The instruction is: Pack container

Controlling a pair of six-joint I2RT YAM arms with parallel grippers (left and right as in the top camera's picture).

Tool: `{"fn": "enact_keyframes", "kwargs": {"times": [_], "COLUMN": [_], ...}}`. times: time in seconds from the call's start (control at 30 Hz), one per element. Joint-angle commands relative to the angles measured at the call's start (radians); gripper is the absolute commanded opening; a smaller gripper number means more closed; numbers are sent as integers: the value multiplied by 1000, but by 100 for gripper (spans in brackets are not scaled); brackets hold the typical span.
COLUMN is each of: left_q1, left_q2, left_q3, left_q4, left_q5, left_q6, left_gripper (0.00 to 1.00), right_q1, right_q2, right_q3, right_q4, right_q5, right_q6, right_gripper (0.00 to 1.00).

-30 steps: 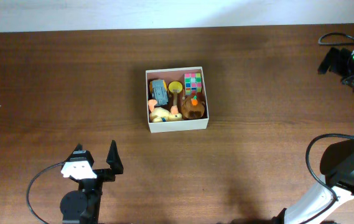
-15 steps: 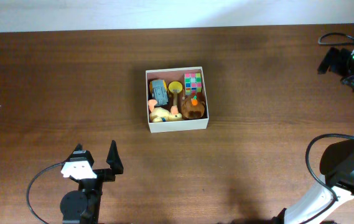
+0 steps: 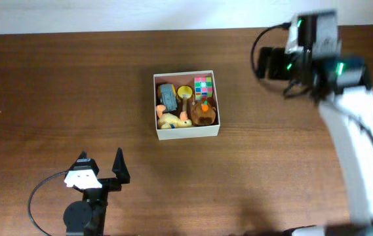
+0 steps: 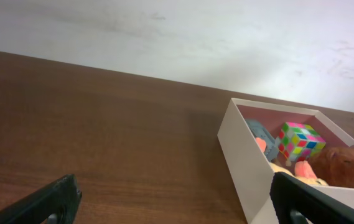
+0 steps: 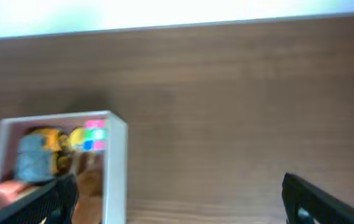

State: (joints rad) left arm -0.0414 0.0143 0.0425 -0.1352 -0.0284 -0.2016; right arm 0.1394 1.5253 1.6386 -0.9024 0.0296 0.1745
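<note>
Dark brown wood runs wall to wall under a pale backdrop, and this table (image 3: 55, 98) carries only one thing that matters. My right arm (image 3: 356, 144) is the next biggest shape, a white limb reaching up the right side toward the far edge.

The container (image 3: 187, 133) sits near the middle of the table, open side up, where I judge either arm can reach it. Its cream walls are low, so toys can go in from above without tipping it.

My left claw (image 3: 100, 160) rests near the front edge, well apart from the container, fingers spread wide with nothing between them. It faces bare table left of the box, which suits waiting more than working. My right claw (image 5: 177, 199) hangs to the right of the container, also spread and empty. Its camera shows the box at lower left, so it is beside the box, not over it.

Inside, the toys lie packed side by side and cover most of the pinkish floor. A brown plush toy (image 3: 203, 113) fills the right front corner, with a grey-blue toy (image 3: 167, 97) at the left. A multicoloured cube (image 3: 203, 86) sits in the far right corner, beside a small yellow piece (image 3: 185, 92). I see no loose toy on the wood, so I judge the packing done or nearly so.
</note>
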Motion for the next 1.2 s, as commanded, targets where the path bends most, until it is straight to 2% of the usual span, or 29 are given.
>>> {"fn": "enact_keyframes", "kwargs": {"times": [0.0, 0.13, 0.43, 0.57, 0.67, 0.9, 1.17], "left_q1": [5, 5, 5, 5, 5, 5, 5], "left_q2": [-9, -9, -9, -9, -9, -9, -9], "left_q3": [-8, -8, -8, -8, -8, -8, -8], "left_q4": [1, 1, 1, 1, 1, 1, 1], "left_q5": [14, 14, 14, 14, 14, 14, 14], "left_q6": [20, 20, 20, 20, 20, 20, 20], "left_gripper": [99, 99, 99, 99, 99, 99, 99], "right_q1": [10, 9, 9, 9, -14, -56, -57], "right_q2": [-221, -423, -762, -911, -1070, -1333, -1480], "right_q3": [-257, -479, -809, -956, -1130, -1362, -1510], "right_q4": [136, 284, 484, 612, 739, 803, 848], "right_q5": [15, 8, 8, 9, 8, 1, -19], "right_q6": [-5, -14, -59, -71, -73, -72, -69], "right_gripper": [99, 99, 99, 99, 99, 99, 99]}}
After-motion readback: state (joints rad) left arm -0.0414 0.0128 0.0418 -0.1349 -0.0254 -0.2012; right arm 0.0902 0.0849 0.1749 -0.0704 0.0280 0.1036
